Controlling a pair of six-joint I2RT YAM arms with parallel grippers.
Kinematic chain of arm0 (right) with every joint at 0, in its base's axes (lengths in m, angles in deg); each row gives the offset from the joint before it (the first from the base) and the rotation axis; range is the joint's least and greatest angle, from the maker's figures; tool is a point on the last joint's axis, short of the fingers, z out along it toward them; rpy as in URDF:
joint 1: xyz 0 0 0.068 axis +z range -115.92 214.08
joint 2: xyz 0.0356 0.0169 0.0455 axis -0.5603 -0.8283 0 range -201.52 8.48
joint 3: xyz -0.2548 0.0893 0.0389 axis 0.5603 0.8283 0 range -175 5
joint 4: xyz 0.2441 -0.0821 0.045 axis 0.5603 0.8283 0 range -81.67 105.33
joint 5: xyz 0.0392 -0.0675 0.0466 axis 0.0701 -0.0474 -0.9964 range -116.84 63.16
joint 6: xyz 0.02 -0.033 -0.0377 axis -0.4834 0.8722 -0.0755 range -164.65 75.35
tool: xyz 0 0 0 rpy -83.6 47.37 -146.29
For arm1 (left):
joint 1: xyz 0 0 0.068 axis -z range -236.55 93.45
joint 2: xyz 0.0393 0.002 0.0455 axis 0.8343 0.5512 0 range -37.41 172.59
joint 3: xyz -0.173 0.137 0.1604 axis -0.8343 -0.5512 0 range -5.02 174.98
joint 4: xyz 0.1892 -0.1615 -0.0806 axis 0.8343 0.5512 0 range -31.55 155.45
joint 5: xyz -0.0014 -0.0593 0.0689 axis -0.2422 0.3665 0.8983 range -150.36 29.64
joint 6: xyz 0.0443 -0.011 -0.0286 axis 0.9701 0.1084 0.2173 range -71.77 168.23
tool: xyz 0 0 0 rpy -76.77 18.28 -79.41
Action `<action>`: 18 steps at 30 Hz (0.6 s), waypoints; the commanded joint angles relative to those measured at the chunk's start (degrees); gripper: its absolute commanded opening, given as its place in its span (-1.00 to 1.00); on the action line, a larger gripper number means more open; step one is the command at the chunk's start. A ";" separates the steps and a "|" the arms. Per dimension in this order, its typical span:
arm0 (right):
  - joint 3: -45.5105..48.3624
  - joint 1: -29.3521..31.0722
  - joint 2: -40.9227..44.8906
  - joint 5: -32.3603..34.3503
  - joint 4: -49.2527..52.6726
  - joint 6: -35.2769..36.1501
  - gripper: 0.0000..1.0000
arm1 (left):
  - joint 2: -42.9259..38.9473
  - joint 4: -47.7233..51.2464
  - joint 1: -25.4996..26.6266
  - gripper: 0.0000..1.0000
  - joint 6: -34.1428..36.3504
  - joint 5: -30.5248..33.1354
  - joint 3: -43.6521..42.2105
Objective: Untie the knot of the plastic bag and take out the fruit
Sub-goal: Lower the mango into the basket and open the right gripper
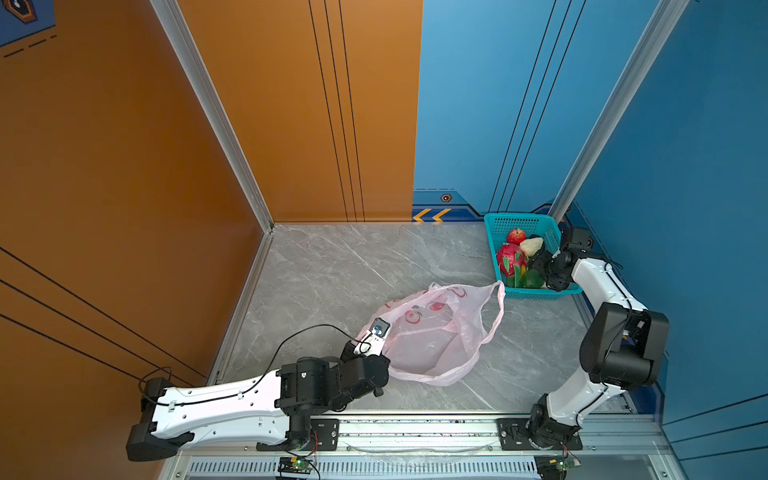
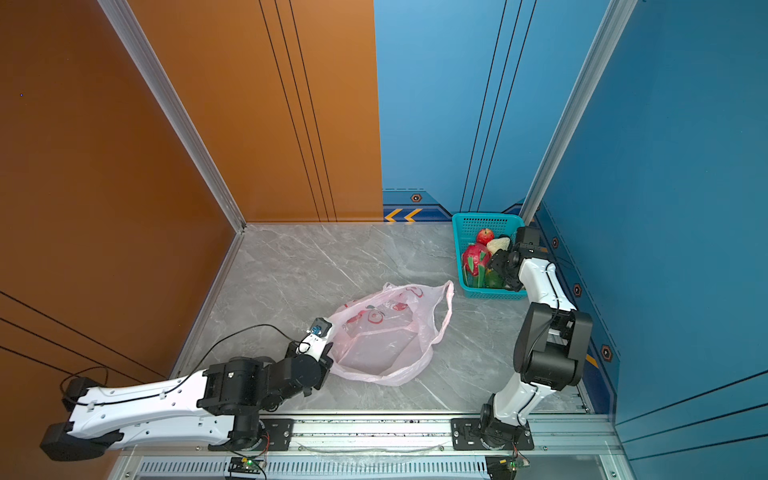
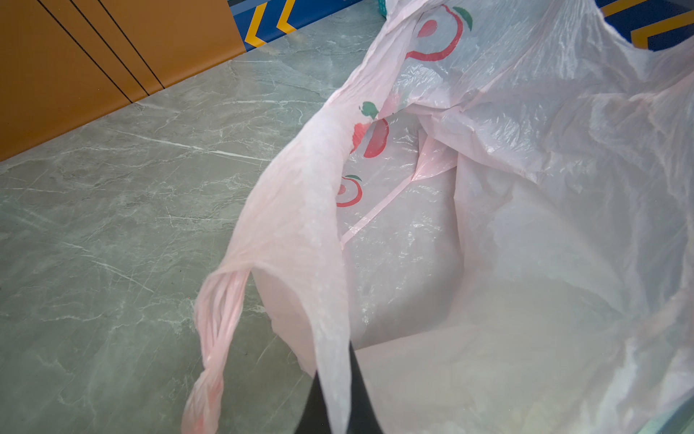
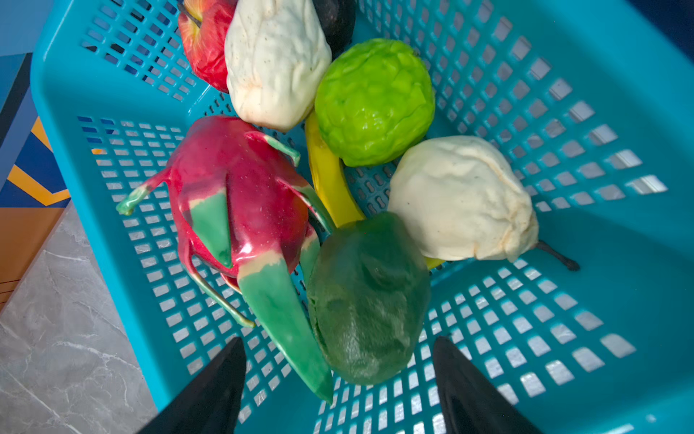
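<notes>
Left end effector (image 3: 338, 390) pinches plastic bag (image 1: 436, 332) — right end effector (image 4: 338, 340) gapes above fruit (image 4: 368, 293).

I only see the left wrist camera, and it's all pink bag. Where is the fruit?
Observer: In the teal basket, past the bag, in the far right corner.
Operator: Is the other arm there?
Observer: Yes, the right gripper hangs over the basket, jaws open, holding nothing.
Operator: What's under it?
Observer: A dark green fruit, beside the dragon fruit.
</notes>
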 commanded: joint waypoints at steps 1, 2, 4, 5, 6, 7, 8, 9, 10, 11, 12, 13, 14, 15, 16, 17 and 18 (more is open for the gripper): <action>-1.05 -0.14 2.10 1.42 0.18 0.59 0.60 | 0.21 0.97 -0.78 -1.00 -0.02 2.13 0.29; -0.92 -0.16 2.64 1.27 0.37 0.51 0.61 | 0.14 0.98 -0.85 -1.00 0.01 3.09 0.27; -0.29 0.09 4.25 1.05 0.51 0.35 0.61 | -0.03 0.67 -1.20 -1.00 -0.14 3.36 0.06; 0.23 0.35 5.29 1.02 0.76 0.25 0.61 | -0.19 0.30 -1.61 -1.00 -0.16 3.45 -0.21; 0.68 0.60 6.36 0.76 1.22 0.23 0.61 | -0.45 -0.43 -2.24 -1.00 0.06 3.24 -0.60; 1.35 0.97 7.40 0.54 1.57 0.23 0.61 | -0.59 -1.36 -2.86 -1.00 0.49 3.11 -0.91; 2.21 1.42 8.94 0.28 2.02 0.10 0.61 | -0.66 -2.37 -3.74 -1.00 1.07 2.86 -1.23; 3.45 1.92 10.65 -0.27 2.22 -0.14 0.61 | -0.70 -3.57 -4.76 -1.00 1.90 2.50 -1.60; 4.87 2.37 12.21 -0.79 2.58 -0.46 0.61 | -0.59 -4.53 -5.73 -1.00 2.58 2.15 -1.78; 6.34 2.82 14.30 -1.47 3.19 -0.84 0.61 | -0.46 -5.52 -6.87 -1.00 3.28 2.13 -1.91; 8.11 3.43 16.55 -2.01 3.81 -1.18 0.62 | -0.22 -6.78 -8.00 -1.00 4.16 0.18 -2.21; 9.64 4.03 18.65 -2.39 4.46 -1.55 0.61 | -0.12 -8.02 -8.87 -1.00 4.87 -0.43 -2.51; 11.49 4.87 21.39 -2.55 5.29 -1.88 0.62 | 0.10 -9.71 -10.05 -1.00 5.84 -1.17 -2.95; 13.30 5.77 24.33 -2.59 6.34 -2.34 0.62 | 0.34 -11.14 -11.27 -1.00 6.85 -2.24 -3.44; 14.71 6.59 26.62 -2.60 7.38 -2.72 0.62 | 0.63 -12.47 -12.35 -1.00 7.53 -3.08 -3.77; 16.26 7.63 29.42 -2.56 8.62 -3.21 0.62 | 0.98 -13.94 -13.83 -1.00 8.51 -4.15 -4.07; 17.68 8.65 32.29 -2.43 10.22 -3.75 0.62 | 1.48 -15.29 -15.22 -1.00 9.39 -5.22 -4.21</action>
